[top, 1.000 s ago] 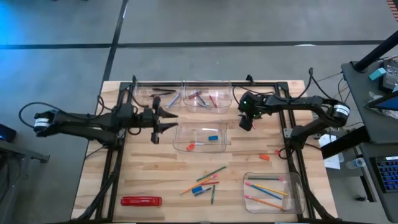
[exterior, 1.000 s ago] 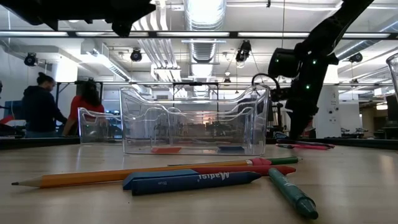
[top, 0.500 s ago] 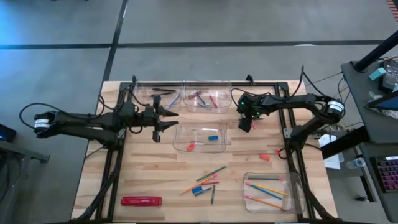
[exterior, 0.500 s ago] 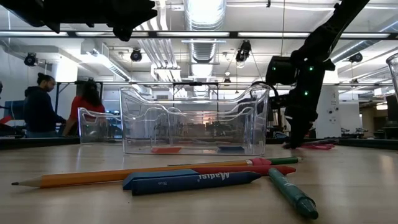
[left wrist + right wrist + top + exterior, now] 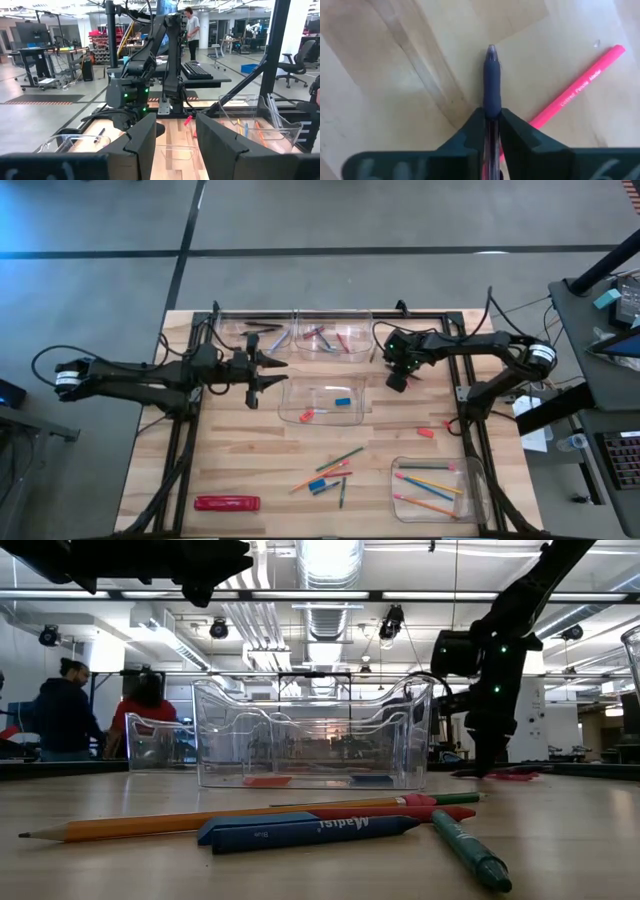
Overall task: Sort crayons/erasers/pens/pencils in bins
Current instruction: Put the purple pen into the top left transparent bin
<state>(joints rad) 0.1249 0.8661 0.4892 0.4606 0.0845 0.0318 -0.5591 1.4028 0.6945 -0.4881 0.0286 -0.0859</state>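
Observation:
My right gripper [image 5: 397,381] [image 5: 487,768] points steeply down at the table's far right, between the crayon bin [image 5: 335,338] and the table's right edge. It is shut on a pen with a dark grip sleeve [image 5: 491,82]. A pink pencil [image 5: 580,86] lies flat on the wood right beside it. My left gripper [image 5: 266,372] [image 5: 175,145] hangs open and level above the table's left half, holding nothing. The eraser bin [image 5: 322,402] stands at the centre, the pen bin [image 5: 250,335] at the far left and the pencil bin [image 5: 437,485] at the near right. My right gripper pinches the pen's barrel just behind the dark grip sleeve [image 5: 491,114] between its two fingers. The fingers come steeply from above. The grip sleeve and tip [image 5: 491,50] stick out beyond the fingertips, close over the wood. I cannot tell whether the pen still rests on the table.
Loose pencils, a pen and a blue crayon [image 5: 325,475] lie near the front centre, and they fill the foreground [image 5: 300,828] of the low view. A small red eraser [image 5: 425,432] lies right of the centre bin. A long red flat pack [image 5: 227,502] lies at the near left.
My right gripper has stayed over the same spot at the far right and has dipped a little toward the table. In the low view its fingers stand closer together now, down at the pen.

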